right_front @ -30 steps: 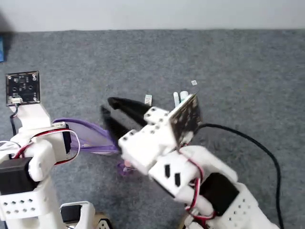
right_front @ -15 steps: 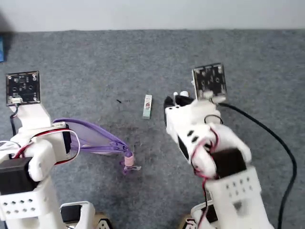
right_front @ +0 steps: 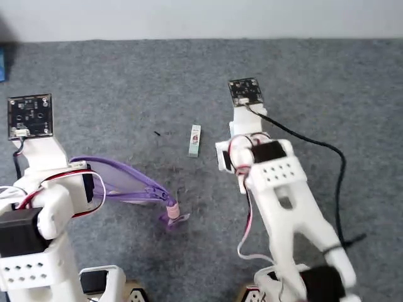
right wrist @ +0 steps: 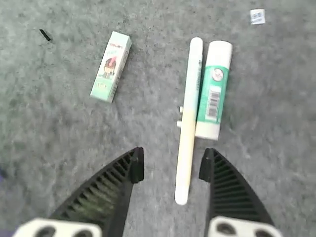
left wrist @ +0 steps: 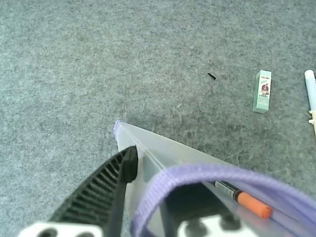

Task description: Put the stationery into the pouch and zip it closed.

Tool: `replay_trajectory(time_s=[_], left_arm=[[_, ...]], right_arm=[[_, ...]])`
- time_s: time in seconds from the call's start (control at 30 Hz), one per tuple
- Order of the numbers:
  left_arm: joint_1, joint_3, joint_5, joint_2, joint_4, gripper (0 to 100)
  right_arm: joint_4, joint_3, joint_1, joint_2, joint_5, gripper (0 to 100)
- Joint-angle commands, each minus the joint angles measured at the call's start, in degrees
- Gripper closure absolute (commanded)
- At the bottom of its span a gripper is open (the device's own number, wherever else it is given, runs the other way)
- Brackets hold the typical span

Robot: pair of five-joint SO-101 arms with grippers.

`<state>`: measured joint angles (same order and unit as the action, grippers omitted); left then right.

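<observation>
Green barcoded glue stick (right wrist: 213, 89); left pincer (left wrist: 163, 190) grips pouch (left wrist: 165, 153).

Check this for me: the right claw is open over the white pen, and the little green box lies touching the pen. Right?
Not quite. The right claw is open over the white pen, but the little green box lies apart from it, with bare carpet between. The glue stick is what lies alongside the pen. The right wrist view shows this.

Likely a robotics lab bench — a grey felt-like worktop (right_front: 113, 75) running up to a plain pale wall (right_front: 201, 19) along the top, a bare circuit board (right_front: 29, 116) at left.
</observation>
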<state>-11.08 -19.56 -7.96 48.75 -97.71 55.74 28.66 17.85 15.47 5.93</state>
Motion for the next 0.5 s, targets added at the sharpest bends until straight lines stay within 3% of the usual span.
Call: replay_trajectory(time_s=[0.0,0.47], left_arm=[[-0.2,-3.0,0.0,-1.0,-0.2,99],[-0.2,-3.1,0.0,-1.0,-0.2,99]], right_arm=[[-0.4,-9.5,-0.8,-7.3,-0.5,81.8],[24.5,-59.0,-3.5,-48.0,-0.7,81.8]])
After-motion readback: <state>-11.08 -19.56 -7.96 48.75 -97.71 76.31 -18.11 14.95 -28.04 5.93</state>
